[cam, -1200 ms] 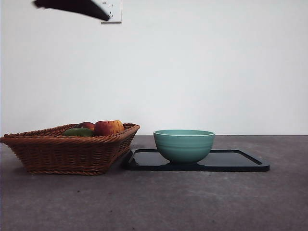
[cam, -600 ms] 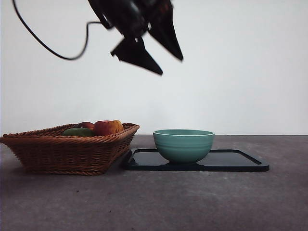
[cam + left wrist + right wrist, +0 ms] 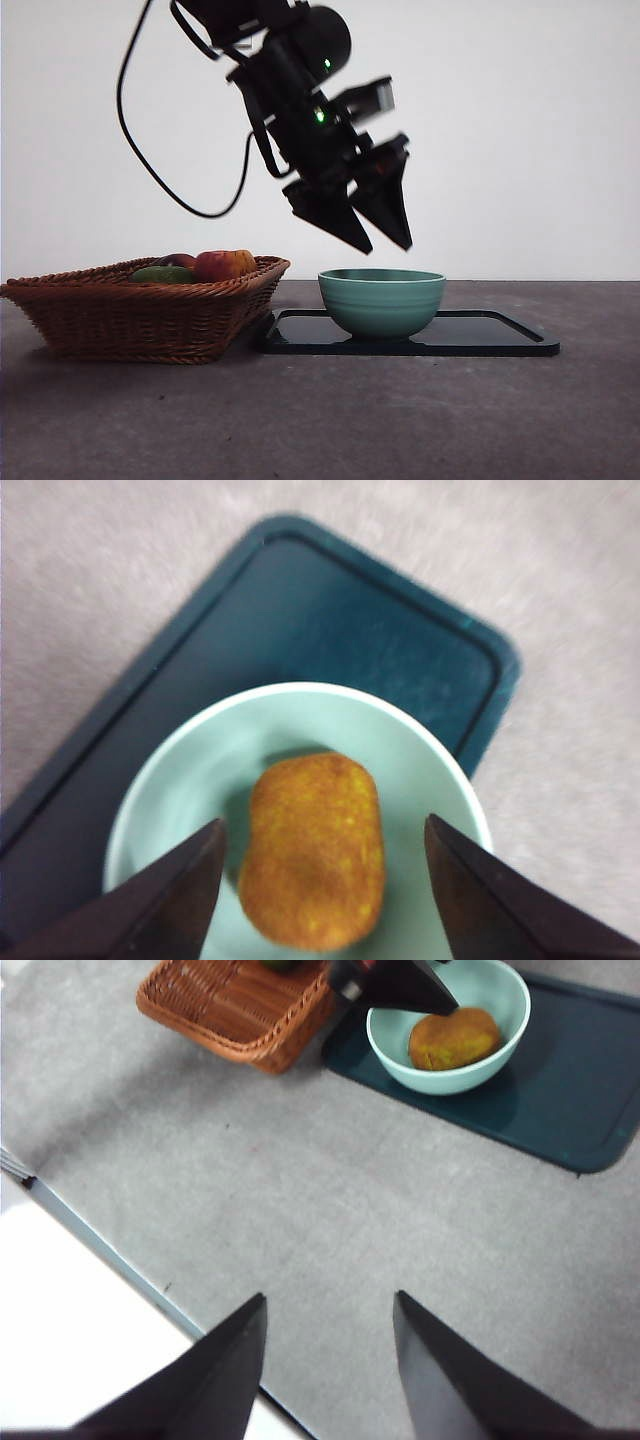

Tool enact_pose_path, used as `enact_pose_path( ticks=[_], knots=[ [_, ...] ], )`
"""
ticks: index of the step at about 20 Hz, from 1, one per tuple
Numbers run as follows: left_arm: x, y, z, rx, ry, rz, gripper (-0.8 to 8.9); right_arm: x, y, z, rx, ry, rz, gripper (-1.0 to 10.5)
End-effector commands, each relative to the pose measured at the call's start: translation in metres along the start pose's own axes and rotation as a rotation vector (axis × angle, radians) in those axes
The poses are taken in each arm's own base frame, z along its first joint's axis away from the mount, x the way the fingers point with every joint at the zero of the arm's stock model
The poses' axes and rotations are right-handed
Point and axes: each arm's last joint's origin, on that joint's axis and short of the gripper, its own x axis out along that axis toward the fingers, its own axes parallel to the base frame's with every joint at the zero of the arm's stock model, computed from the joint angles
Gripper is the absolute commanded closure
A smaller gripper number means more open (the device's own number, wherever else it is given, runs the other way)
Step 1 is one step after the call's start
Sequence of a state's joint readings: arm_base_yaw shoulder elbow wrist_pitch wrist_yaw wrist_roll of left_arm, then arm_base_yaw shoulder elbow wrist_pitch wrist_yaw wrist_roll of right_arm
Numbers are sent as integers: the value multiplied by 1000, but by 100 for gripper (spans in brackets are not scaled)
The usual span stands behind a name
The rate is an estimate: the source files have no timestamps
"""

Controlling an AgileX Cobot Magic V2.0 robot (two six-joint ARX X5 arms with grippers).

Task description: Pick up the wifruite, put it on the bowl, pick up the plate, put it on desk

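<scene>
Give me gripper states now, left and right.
Left gripper: open, holding nothing, above the bowl with the wifruite lying in it.
Right gripper: open, holding nothing, over bare desk.

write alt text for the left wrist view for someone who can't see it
A brownish-orange wifruite lies inside a teal-green bowl, seen from above between the two open black jaws of the left hand. The bowl stands on a black tray on the grey desk.
</scene>
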State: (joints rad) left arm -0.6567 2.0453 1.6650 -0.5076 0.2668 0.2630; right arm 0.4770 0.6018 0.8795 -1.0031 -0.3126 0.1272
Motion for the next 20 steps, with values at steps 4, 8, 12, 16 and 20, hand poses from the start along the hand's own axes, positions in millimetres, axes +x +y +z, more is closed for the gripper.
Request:
enact_pose_path(
  ticks=[4,8,12,16,20],
  knots=[
    [24,-4,-2,86,31,16,501,-1,1,0,-5,15,5,744],
    [26,-4,-3,137,39,36,501,-1,1,-1,-2,20,5,744],
    [29,-4,-4,137,40,37,501,-1,1,-1,-2,20,5,744],
    [39,-5,-8,136,61,27,501,-1,1,-1,-2,20,5,744],
    [41,-9,-8,188,63,20,501,-1,1,-1,-3,20,4,744]
  ],
)
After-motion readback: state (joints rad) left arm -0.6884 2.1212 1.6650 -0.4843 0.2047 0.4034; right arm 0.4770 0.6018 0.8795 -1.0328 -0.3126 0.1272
